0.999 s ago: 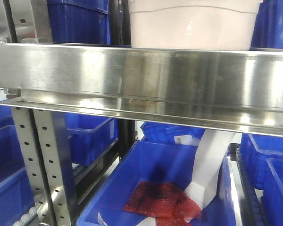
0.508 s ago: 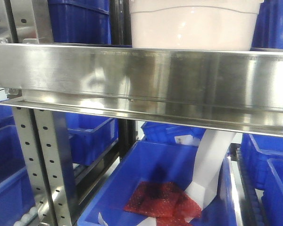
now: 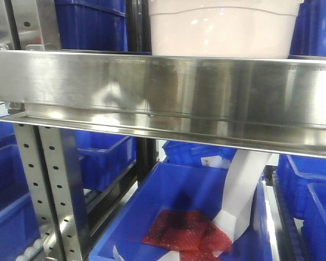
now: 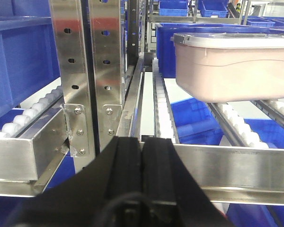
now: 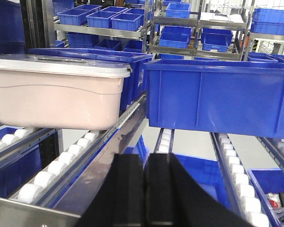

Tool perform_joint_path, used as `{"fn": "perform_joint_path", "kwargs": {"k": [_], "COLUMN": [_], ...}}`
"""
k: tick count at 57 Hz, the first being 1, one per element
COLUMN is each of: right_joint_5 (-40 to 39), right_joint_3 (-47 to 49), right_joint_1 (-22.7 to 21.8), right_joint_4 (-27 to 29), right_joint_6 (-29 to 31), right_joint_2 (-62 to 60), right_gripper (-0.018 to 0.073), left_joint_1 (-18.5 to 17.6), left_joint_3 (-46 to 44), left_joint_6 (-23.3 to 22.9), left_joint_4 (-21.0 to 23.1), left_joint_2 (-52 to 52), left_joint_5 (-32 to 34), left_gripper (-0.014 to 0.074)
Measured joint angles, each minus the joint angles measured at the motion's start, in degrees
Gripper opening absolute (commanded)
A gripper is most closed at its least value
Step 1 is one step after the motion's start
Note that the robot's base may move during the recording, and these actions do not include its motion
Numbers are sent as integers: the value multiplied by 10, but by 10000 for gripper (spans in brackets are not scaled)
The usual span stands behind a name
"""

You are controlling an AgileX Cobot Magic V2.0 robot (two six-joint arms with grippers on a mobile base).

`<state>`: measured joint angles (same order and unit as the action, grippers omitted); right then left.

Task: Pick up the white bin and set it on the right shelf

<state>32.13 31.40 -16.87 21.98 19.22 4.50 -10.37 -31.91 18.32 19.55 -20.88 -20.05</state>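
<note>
The white bin (image 3: 223,30), a pale tub with a flat lid, rests on the roller lanes of the right shelf (image 3: 163,92), behind its shiny front rail. In the left wrist view the white bin (image 4: 232,66) is up and to the right of my left gripper (image 4: 142,142), which is shut and empty, low before the rail (image 4: 227,165). The right wrist view has the white bin (image 5: 57,94) to the upper left of my right gripper (image 5: 146,158), also shut on nothing. Neither gripper touches the bin.
A large blue bin (image 5: 217,94) sits on the rollers right beside the white bin. Perforated steel uprights (image 4: 85,71) stand left of it. Below the shelf, a blue bin (image 3: 190,206) holds a red mesh bag (image 3: 185,231) and white paper. More blue bins fill the racks behind.
The white bin has not shifted in the front view. Dark reflections on the front rail have grown and moved a little.
</note>
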Motion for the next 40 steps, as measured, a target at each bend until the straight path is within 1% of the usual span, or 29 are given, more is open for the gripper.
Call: {"fn": "perform_joint_path", "kwargs": {"k": [12, 18, 21, 27, 30, 35, 40], "right_joint_5": [0, 0, 0, 0, 0, -1, -1], "right_joint_3": [0, 0, 0, 0, 0, 0, 0], "right_joint_1": [0, 0, 0, 0, 0, 0, 0], "right_joint_4": [0, 0, 0, 0, 0, 0, 0], "right_joint_6": [0, 0, 0, 0, 0, 0, 0], "right_joint_2": [0, 0, 0, 0, 0, 0, 0], "right_gripper": [76, 76, 76, 76, 76, 76, 76], "left_joint_1": [0, 0, 4, 16, 24, 39, 56], "left_joint_3": [2, 27, 44, 96, 124, 171, 229], "left_joint_6": [0, -4, -24, -78, -95, -111, -116], "left_joint_4": [0, -17, -31, -79, -94, -104, -105], "left_joint_2": [0, 13, 30, 79, 109, 160, 204], "left_joint_5": [0, -1, -3, -4, -3, 10, 34], "left_gripper": [-118, -118, -118, -118, -118, -118, -118]}}
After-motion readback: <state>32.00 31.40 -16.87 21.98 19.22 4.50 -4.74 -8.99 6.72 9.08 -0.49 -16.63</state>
